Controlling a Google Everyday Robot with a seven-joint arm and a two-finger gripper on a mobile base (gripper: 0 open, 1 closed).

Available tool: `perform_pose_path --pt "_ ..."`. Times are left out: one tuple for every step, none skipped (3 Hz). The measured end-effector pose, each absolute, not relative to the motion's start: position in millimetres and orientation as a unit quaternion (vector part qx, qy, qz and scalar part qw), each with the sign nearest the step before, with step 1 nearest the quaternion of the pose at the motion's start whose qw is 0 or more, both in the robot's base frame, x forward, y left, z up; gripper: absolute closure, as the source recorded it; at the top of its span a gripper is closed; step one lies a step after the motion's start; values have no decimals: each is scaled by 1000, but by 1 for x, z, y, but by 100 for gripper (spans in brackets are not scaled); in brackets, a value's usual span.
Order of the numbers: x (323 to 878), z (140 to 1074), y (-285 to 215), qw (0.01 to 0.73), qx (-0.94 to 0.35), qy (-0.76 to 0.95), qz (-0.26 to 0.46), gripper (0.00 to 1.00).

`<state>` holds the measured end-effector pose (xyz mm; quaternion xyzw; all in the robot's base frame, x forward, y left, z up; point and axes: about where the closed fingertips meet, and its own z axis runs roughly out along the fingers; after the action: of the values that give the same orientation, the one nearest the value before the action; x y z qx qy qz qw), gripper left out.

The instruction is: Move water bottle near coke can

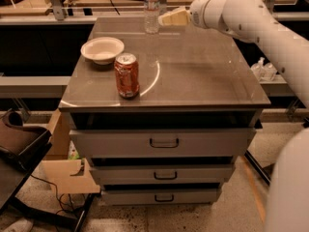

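The water bottle (151,8) is clear plastic and stands upright at the far edge of the cabinet top, left of centre. The coke can (127,75) is red-orange with a silver top and stands near the front left of the cabinet top. My gripper (166,18) reaches in from the right on a white arm; its pale fingers point left and are well above the cabinet top, nearer the camera than the bottle and not yet close to it. The bottle and the can are far apart.
A white bowl (102,49) sits behind the can on the left. The grey cabinet top (203,76) tops a three-drawer cabinet (164,143). Small pale pump bottles (263,69) stand on a ledge to the right. A dark chair (19,144) is at lower left.
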<state>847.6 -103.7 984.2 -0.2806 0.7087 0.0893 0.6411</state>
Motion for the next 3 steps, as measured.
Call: perform_pose_path --pt "875 976 -90 648 -270 705 98 0" --pt "897 972 -76 658 -263 696 112 0" --pt "937 975 -40 669 -266 684 123 0"
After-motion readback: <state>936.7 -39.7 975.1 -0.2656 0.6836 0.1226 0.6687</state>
